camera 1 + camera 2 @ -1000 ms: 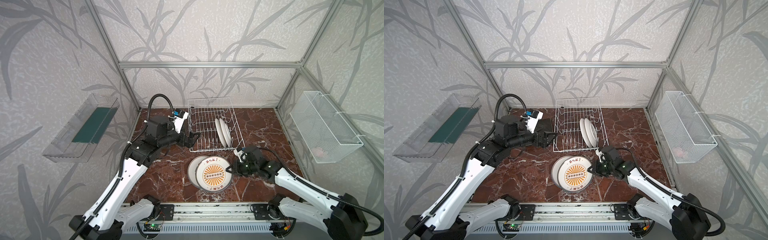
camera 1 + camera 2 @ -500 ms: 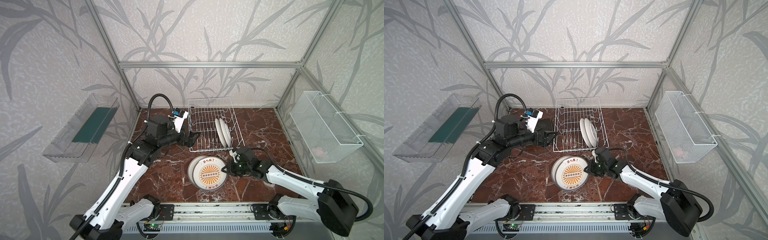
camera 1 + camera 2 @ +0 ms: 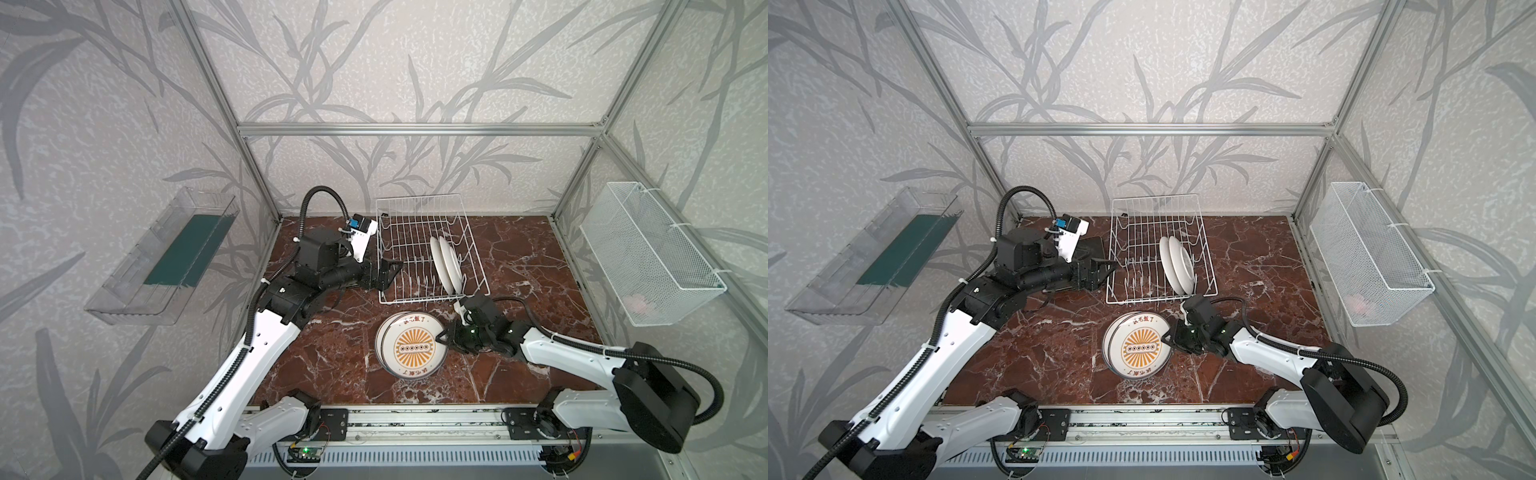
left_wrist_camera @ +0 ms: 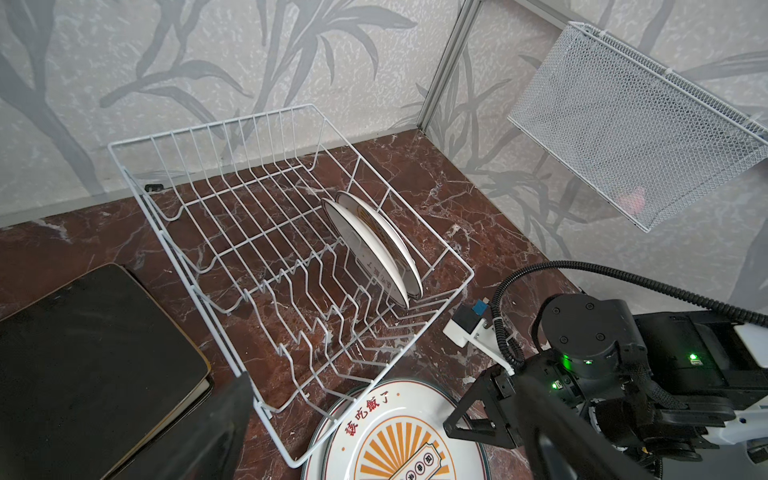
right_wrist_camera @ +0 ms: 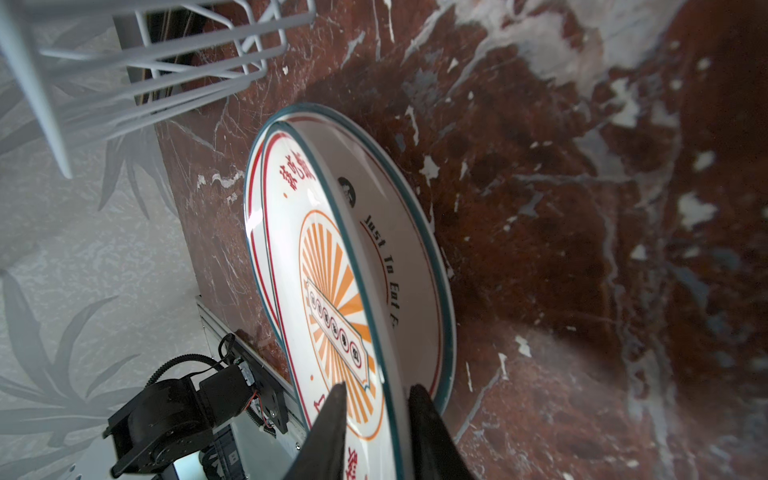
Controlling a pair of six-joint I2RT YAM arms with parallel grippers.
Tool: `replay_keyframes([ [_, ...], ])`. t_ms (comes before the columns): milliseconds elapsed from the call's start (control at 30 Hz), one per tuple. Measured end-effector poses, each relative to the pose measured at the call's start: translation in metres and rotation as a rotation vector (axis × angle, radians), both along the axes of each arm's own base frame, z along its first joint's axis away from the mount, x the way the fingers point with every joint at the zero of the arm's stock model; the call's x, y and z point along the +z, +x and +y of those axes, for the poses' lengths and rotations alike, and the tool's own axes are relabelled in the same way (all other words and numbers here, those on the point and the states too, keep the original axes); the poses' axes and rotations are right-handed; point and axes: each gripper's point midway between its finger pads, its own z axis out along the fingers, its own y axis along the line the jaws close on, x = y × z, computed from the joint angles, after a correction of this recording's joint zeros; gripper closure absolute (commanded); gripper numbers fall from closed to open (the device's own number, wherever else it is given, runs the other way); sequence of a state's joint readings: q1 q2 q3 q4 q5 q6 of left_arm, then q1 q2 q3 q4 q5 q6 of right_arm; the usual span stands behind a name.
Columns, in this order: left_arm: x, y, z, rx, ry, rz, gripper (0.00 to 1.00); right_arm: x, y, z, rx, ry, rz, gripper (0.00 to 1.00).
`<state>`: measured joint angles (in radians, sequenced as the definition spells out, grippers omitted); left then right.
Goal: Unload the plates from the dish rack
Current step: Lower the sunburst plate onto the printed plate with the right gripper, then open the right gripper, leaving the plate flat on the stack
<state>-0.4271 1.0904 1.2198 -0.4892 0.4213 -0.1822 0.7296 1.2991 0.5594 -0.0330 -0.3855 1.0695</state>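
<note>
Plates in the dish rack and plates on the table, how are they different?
The rack plates stand on edge in the dish rack; the table plates lie stacked, faces up. In both top views the rack plates look plain white; the table plates show an orange sunburst. Both pairs are round and white.

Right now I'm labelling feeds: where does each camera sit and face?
Both top views: high in front, looking down at the dish rack; both arms show.
Left wrist: on the left arm, facing the rack's upright plates; own fingers show.
Right wrist: low, facing the stacked plates; own fingers straddle the top rim.
Shared: all show the sunburst plate.
</note>
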Motion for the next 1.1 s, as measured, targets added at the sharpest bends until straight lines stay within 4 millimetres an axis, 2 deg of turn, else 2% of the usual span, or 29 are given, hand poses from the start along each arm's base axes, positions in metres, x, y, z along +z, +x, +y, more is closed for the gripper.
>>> replay_keyframes([
  [33,-0.001,0.001,-0.001,0.002,-0.005,0.004,0.01,0.0,0.0,0.0,-0.001,0.001,0.0,0.6],
  [333,-0.014,0.012,-0.007,0.019,-0.035,0.071,0.01,-0.002,-0.004,-0.003,0.005,-0.024,0.022,0.43],
  [533,-0.026,0.024,-0.009,0.051,-0.029,0.13,0.01,0.002,-0.003,0.001,0.023,-0.03,0.027,0.39],
  [800,-0.032,0.033,-0.012,0.075,-0.034,0.185,0.01,-0.001,-0.004,0.005,0.059,-0.053,0.058,0.33],
  [1000,-0.04,0.044,-0.016,0.101,-0.044,0.246,0.03,0.011,-0.011,-0.01,0.062,-0.093,0.022,0.17],
  [1100,-0.048,0.051,-0.024,0.098,-0.061,0.295,0.05,0.026,-0.013,-0.019,0.061,-0.107,-0.035,0.0],
])
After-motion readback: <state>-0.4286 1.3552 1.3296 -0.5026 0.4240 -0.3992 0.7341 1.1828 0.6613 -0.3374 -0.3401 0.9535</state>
